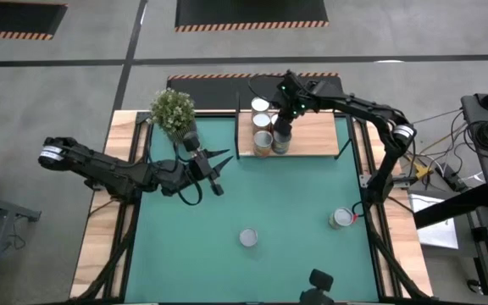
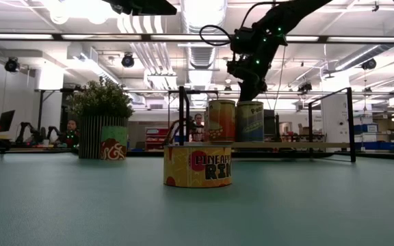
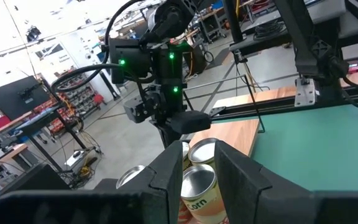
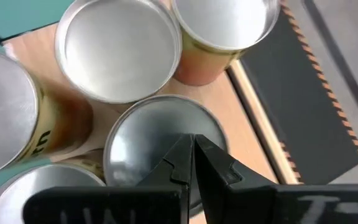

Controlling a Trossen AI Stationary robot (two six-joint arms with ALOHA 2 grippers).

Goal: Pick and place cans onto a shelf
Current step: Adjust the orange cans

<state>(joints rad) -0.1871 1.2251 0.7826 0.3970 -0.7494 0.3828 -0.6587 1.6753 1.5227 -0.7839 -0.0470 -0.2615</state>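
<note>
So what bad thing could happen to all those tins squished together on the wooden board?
1. The right arm's shut fingers hang just over a silvery-topped tin on the light-wood shelf. Four neighbours crowd round it, so a sideways move might knock one over.
2. The two loose tins, one upright mid-mat and one upright near the mat's right edge, must still squeeze in.

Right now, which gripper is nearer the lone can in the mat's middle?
Left. The left gripper hovers up-left of that can; the right gripper is farther off, over the shelf.
</note>
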